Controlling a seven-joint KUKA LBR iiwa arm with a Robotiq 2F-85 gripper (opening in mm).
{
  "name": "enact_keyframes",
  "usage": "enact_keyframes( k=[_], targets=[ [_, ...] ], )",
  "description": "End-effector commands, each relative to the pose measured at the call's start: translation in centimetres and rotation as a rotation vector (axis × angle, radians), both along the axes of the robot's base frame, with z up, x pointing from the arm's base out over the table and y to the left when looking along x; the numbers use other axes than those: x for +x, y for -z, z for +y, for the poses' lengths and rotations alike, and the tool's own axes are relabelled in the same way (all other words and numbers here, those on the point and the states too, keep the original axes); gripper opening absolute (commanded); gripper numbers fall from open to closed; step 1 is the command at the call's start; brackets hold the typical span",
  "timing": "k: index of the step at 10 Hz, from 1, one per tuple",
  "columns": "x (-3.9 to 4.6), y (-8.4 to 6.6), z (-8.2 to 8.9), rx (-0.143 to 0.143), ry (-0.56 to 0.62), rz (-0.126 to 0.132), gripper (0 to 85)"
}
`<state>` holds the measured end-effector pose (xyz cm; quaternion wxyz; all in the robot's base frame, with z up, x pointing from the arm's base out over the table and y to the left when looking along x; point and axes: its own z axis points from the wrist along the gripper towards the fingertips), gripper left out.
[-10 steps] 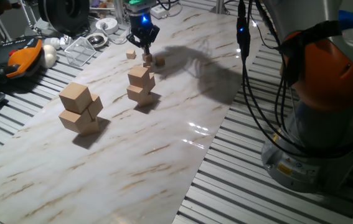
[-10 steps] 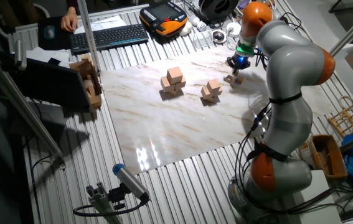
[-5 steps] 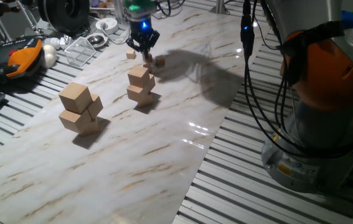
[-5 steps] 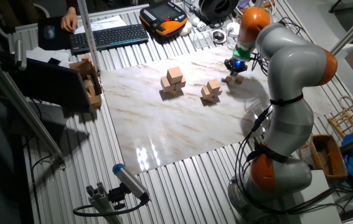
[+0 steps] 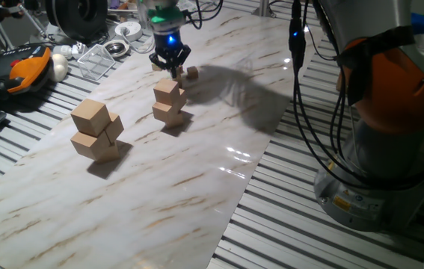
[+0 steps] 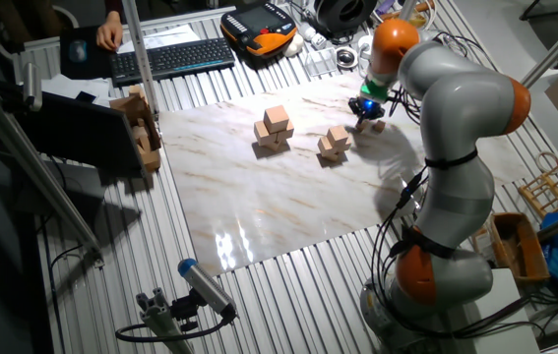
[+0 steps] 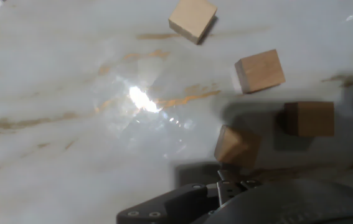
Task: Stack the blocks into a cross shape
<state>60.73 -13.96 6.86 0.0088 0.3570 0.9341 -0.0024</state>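
Observation:
Four tiny tan blocks lie on the marble sheet in the hand view: one at the top [image 7: 192, 18], one right of centre [image 7: 259, 70], one in shadow at the right [image 7: 309, 118], and a tilted one [image 7: 236, 146] just ahead of my gripper [image 7: 229, 182]. Only the dark finger base shows there. In one fixed view my gripper [image 5: 172, 67] hangs low over this group, with one block [image 5: 191, 72] showing to its right. The other fixed view has the gripper [image 6: 365, 112] beside a block [image 6: 378, 125]. The jaws are shut and hold no block.
A stack of medium tan cubes [image 5: 170, 102] stands just in front of the gripper, and a stack of large cubes [image 5: 96, 131] sits further left. Clutter, a clear tray [image 5: 96, 61] and an orange pendant [image 5: 25, 67] line the sheet's far-left edge. The arm's base [image 5: 391, 127] stands at the right.
The gripper has shifted a little left and lower over the tiny blocks. The medium and large stacks have not moved.

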Motion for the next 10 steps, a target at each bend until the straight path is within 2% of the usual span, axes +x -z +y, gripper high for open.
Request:
enact_keyframes(
  k=[1, 8, 10],
  targets=[
    [-0.13, 0.3, 0.2, 0.0, 0.002, -0.004, 0.0],
    [-0.53, 2.5, 0.8, -0.006, 0.013, -0.021, 0.0],
    [-0.59, 2.6, 0.6, -0.012, 0.05, -0.027, 0.0]
  ],
)
